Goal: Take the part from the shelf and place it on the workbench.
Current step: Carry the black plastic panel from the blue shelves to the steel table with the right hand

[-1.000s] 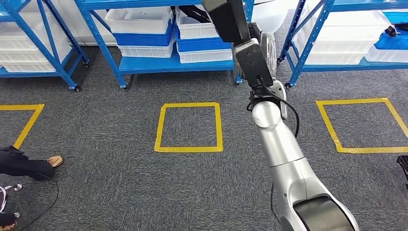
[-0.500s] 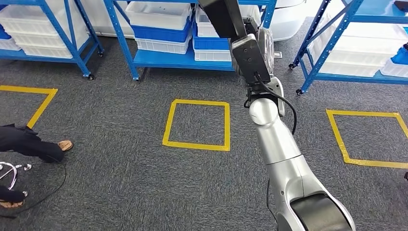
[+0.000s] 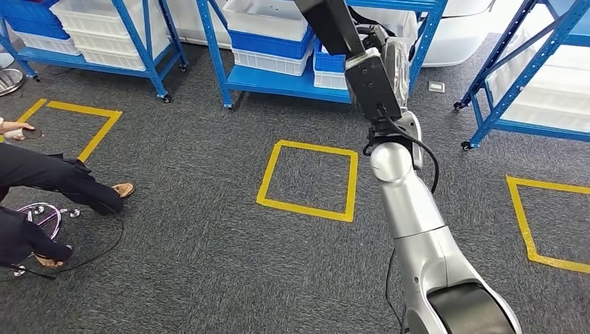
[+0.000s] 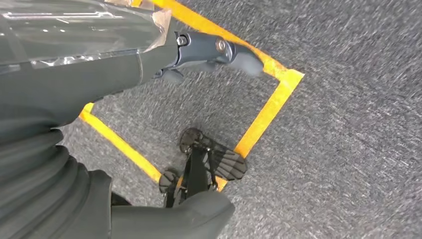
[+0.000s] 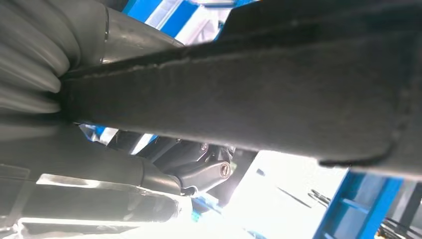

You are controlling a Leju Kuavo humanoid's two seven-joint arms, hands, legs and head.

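My right arm is raised in the head view, and its hand [image 3: 389,62] grips the part [image 3: 325,22], a long flat black piece that runs up out of the picture. In the right wrist view the same dark, felt-like part [image 5: 239,99] lies across the palm, with the dark fingers [image 5: 204,172] curled under it. My left hand [image 4: 99,74] hangs over the grey carpet with its fingers [image 4: 234,50] apart, holding nothing.
Blue shelves [image 3: 278,80] with white and blue bins [image 3: 268,28] stand ahead, and another blue rack [image 3: 515,69] stands to the right. Yellow tape squares [image 3: 303,209] mark the carpet. A person [image 3: 49,174] in dark trousers sits at the left beside a cable [image 3: 104,247].
The camera has turned left: shelves and tape squares slid right in the picture, and the person at the left came further into view. The right hand keeps its hold on the part.
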